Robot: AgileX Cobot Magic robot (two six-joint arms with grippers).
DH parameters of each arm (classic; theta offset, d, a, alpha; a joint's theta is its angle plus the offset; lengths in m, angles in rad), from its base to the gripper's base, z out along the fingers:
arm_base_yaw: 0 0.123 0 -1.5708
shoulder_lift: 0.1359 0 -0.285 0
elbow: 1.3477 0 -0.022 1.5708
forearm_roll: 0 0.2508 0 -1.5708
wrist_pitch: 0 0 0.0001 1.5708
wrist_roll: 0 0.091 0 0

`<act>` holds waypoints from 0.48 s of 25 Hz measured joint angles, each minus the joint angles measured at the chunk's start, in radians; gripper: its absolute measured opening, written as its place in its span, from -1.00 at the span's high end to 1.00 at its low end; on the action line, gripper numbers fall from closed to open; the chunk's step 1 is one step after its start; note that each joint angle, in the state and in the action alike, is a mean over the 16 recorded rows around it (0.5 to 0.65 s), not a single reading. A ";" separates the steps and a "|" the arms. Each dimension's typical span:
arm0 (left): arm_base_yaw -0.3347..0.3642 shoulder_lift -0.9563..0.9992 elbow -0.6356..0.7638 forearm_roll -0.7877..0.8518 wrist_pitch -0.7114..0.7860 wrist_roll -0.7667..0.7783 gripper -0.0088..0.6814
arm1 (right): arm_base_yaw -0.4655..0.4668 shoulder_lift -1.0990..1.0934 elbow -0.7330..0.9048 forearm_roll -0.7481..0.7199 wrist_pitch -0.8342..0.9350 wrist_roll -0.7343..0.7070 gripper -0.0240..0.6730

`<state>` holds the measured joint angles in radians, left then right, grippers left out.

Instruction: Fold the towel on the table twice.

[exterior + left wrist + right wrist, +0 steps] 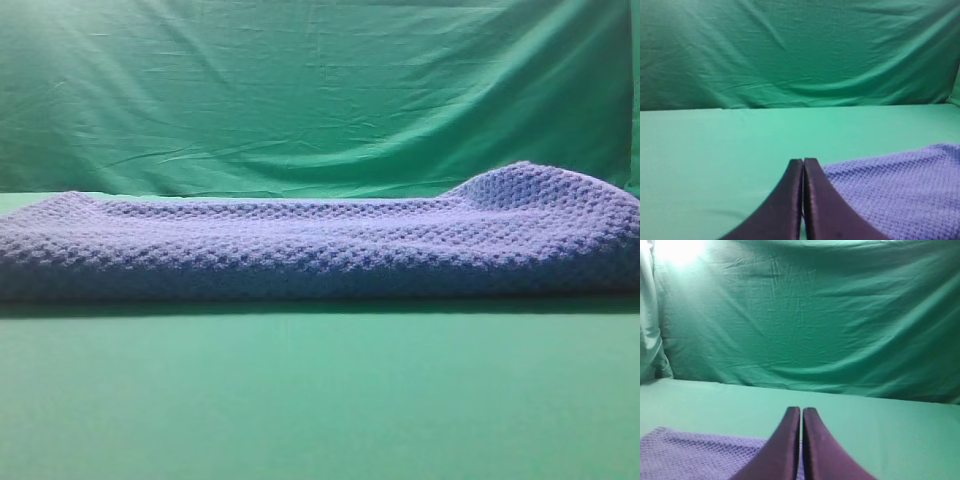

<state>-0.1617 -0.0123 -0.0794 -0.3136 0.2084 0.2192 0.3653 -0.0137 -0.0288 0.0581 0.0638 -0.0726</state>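
You have the towel (320, 245) lying flat on the table (320, 400), stretched across the whole width of the high view and running past both side edges. It is a thick periwinkle cloth with a bumpy waffle weave. Its near long edge looks rounded and doubled, casting a thin dark shadow line on the green cloth just in front of it. Toward the right end of the towel a hump (530, 185) rises above the rest of the towel's surface, where the cloth bulges up instead of lying level. Behind the towel hangs the wrinkled green backdrop sheet (320, 90), upright at the far edge of the table.

Neither arm shows in the high view. In the left wrist view your left gripper (803, 162) has its dark fingers (785, 200) pressed together tip to tip, clenched with nothing between them. A corner of the towel (900, 190) lies on the table just to the right of those fingers; whether they touch it you cannot tell from here.

In the right wrist view your right gripper (801, 411) is likewise clenched, its fingers (820, 450) meeting along their length and gripping nothing. The towel (700, 455) lies on the table to the left of these fingers, its edge reaching up to them. Bare green table (890, 430) spreads to the right of the fingers.
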 joint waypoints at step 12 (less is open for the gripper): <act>0.000 0.000 0.093 0.031 0.085 0.000 0.97 | 0.000 0.000 0.055 -0.051 0.117 0.001 0.93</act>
<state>-0.1617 -0.0123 0.0133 -0.2823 0.2938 0.2192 0.3653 -0.0137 0.0265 0.0073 0.1813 -0.0718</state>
